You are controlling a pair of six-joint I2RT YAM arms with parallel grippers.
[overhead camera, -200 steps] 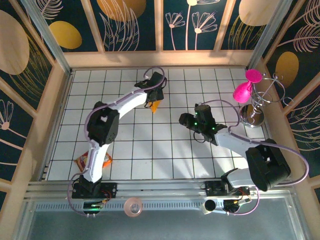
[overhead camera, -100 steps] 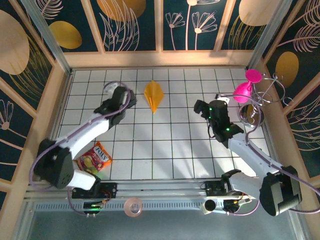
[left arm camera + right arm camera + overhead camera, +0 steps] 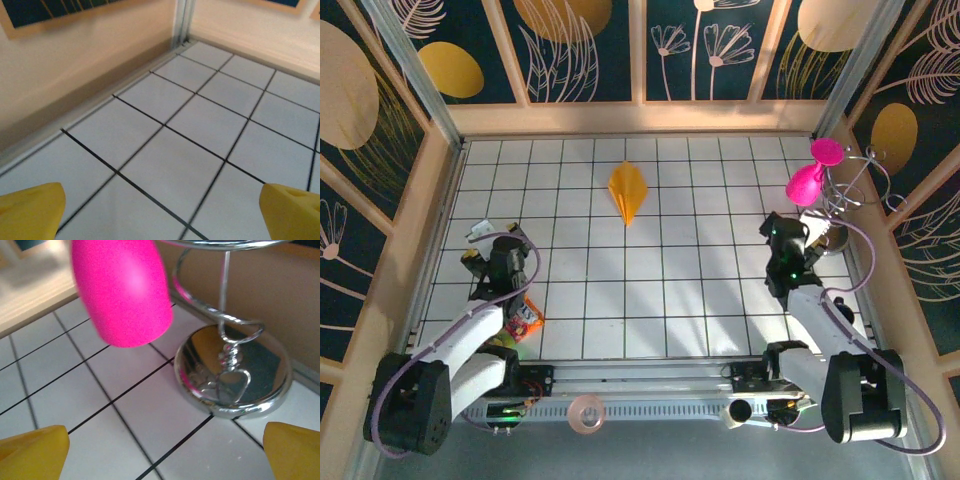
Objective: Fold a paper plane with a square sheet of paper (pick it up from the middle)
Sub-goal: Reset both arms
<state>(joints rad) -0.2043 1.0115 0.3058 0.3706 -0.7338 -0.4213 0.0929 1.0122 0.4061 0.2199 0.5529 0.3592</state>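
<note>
The orange-yellow paper plane [image 3: 628, 192] lies flat on the tiled table [image 3: 700, 300] at 12 o'clock, tip pointing to 6, well apart from both arms. Your left gripper [image 3: 492, 250] hangs at 9 o'clock, jaws spread wide and empty. Your right gripper [image 3: 788, 232] is equally wide and empty at 3 o'clock, facing the pink wine glass [image 3: 120, 290]. Folding looks complete; your next move is likely just parking the arms.

Bright light, soft shadows. Wrist views blurred, esp. pink glass [image 3: 120, 290]; chrome base [image 3: 265, 370] glints, maybe overhead lamp.
</note>
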